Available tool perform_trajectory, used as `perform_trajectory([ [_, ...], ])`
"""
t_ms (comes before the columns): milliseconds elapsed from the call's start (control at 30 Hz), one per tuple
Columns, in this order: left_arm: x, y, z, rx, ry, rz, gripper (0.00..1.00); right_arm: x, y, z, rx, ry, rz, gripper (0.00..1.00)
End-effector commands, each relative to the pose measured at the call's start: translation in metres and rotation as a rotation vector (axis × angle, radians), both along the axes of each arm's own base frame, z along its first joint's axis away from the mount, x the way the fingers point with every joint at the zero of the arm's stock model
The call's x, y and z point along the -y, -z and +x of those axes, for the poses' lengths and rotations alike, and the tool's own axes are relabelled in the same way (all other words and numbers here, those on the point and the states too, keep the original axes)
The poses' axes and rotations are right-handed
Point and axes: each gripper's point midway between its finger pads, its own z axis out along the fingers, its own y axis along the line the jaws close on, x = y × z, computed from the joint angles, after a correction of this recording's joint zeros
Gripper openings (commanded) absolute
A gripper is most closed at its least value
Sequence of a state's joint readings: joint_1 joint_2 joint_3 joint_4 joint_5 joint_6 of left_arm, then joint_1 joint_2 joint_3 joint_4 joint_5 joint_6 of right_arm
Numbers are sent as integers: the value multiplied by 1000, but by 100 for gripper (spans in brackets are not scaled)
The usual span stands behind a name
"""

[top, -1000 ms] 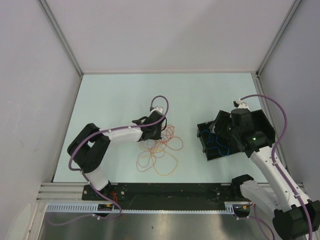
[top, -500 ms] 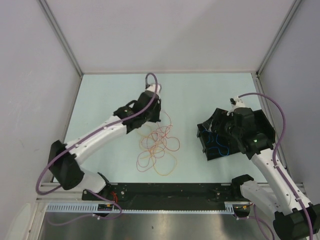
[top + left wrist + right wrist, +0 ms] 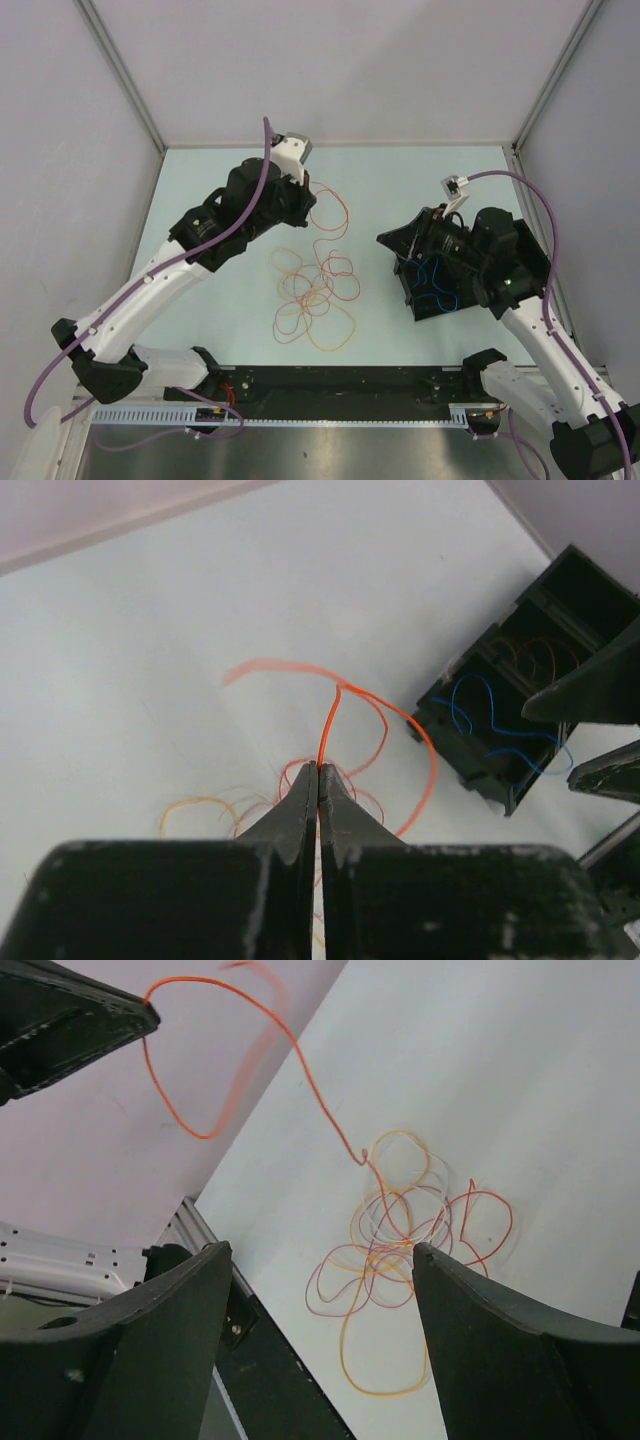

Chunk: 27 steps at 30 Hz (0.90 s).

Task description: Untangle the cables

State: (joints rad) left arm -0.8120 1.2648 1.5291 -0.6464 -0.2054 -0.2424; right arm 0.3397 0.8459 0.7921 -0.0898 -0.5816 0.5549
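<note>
My left gripper [image 3: 318, 770] is shut on an orange cable [image 3: 330, 720] and holds it up off the table; in the top view the gripper [image 3: 303, 197] is behind the pile. The orange cable [image 3: 332, 215] loops down to a tangle [image 3: 315, 290] of orange, red, yellow and purple cables on the pale table. In the right wrist view the orange cable [image 3: 300, 1060] runs from the left fingers [image 3: 90, 1020] to the tangle [image 3: 400, 1240]. My right gripper [image 3: 320, 1250] is open and empty, in the air right of the tangle [image 3: 395, 243].
A black compartment box [image 3: 415, 305] stands at the right, under my right arm, with a blue cable [image 3: 435, 280] in it; it also shows in the left wrist view [image 3: 500, 670]. Grey walls close in the table on three sides.
My left arm has risen and moved back, pulling the orange cable up and out of the tangle. My right gripper has swung left over the box.
</note>
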Motion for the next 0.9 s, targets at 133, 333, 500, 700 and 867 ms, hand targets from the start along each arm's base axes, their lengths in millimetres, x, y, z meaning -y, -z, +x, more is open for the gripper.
perform_trajectory([
  [133,0,18,-20,22,116,31,0,-23,-13,-6,87,-88,-17,77],
  [333,-5,15,-24,35,118,25,0,-55,26,-4,57,-138,-109,76],
  [500,-15,5,-30,59,119,50,0,-72,58,16,0,-97,-159,75],
  [700,-26,33,-34,24,113,128,0,-51,95,55,-182,85,-178,76],
  [867,-23,101,-37,-105,61,96,0,-33,141,65,-392,209,-280,77],
])
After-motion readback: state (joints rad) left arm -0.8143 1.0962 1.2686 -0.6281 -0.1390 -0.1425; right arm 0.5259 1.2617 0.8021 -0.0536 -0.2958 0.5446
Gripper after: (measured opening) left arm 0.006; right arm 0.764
